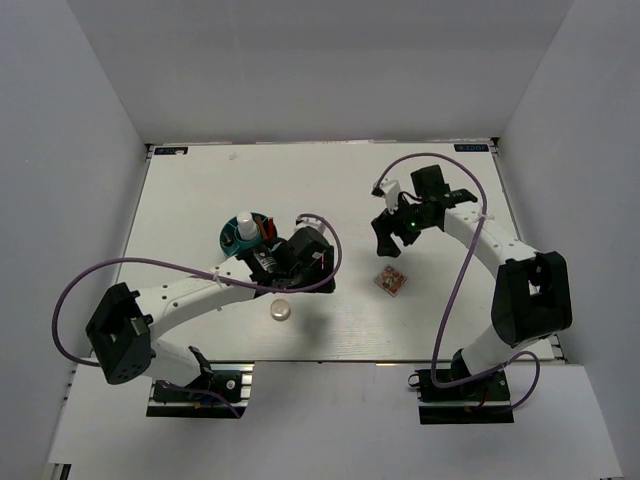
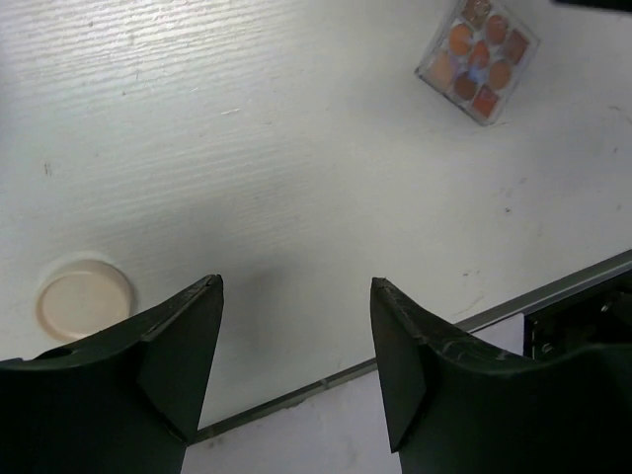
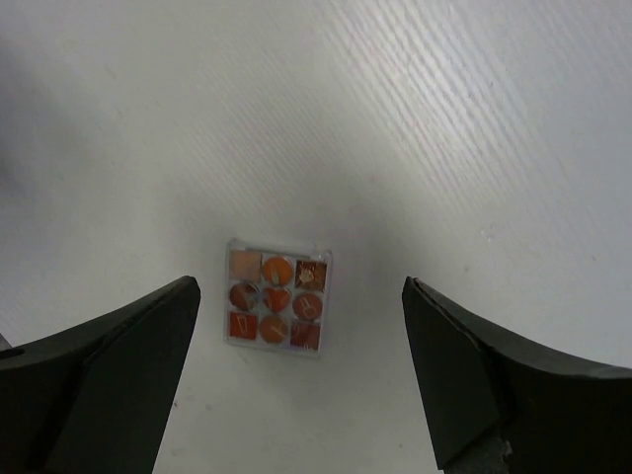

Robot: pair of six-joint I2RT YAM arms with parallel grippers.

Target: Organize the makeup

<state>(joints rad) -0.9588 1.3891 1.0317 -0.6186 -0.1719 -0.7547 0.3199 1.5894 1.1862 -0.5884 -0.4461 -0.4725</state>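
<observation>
**Right jaws above the palette, both pairs spread and empty**

At the right-hand side of the worktop (image 1: pixel 200 190), the right jaws stand wide open with nothing in them. Their wrist view shows the square clear-cased palette of nine orange and brown pans (image 3: pixel 276 298) lying flat in the gap between them. It sits nearer the left-hand finger of that view than the other, and it is slightly turned against the line of the jaws.

My reading is that the palette is the next pick. To do it well, I would centre the jaws over the case and square them to two opposite edges. They should come straight down until the tips almost meet the surface, because the case is thin and lies flush. The plastic looks hard and glossy, so a corner-to-corner pinch could let it twist out.

The left jaws are also parted and hold nothing, with bare board under them. A round cream compact (image 2: pixel 84 298), smooth and low, lies just beside one finger, outside the gap.

Further out, the teal round tub (image 1: pixel 232 240) sits behind the left arm with a white bottle (image 1: pixel 244 226) upright in it. The white board shows a fine ribbed grain.
</observation>
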